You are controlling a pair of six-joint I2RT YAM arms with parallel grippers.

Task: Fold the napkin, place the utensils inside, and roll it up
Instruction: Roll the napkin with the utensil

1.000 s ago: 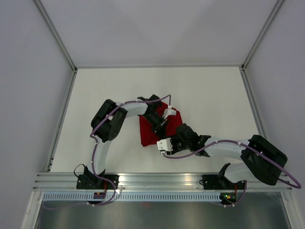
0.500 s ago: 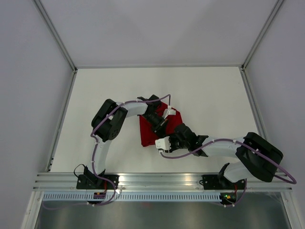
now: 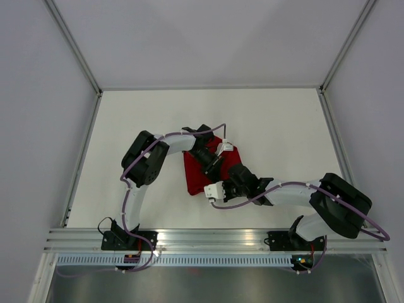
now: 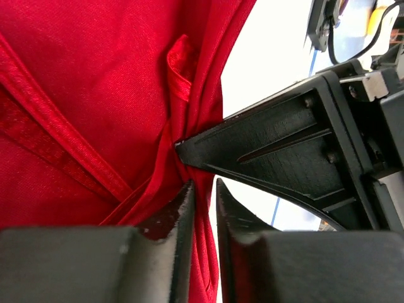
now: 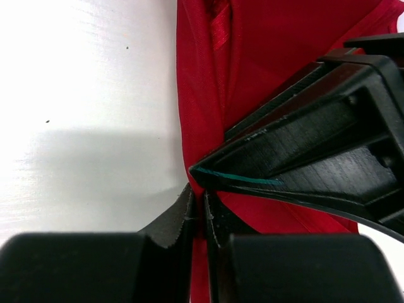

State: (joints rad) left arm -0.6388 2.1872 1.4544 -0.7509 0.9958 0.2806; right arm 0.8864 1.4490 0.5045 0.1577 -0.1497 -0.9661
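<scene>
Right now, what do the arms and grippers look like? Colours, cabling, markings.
Both match: left arm and right arm have bulky black joint housings joined by white links, on black bases. A purple cable runs along each; a white block sits at each wrist. The left gripper and right gripper have black wedge-shaped fingers; one finger edge carries a thin teal line.

Expect even, diffuse light from above in the top view. The white desk (image 3: 265,126) reads bright, with only faint, soft shadows under the arms. In the right wrist view, note a broad grey shadow band across the desk, with near-white glare above it. The napkin (image 4: 95,95) shows a satin sheen. The left tool (image 4: 202,192) and right tool (image 5: 199,199) blur toward the lens.
</scene>
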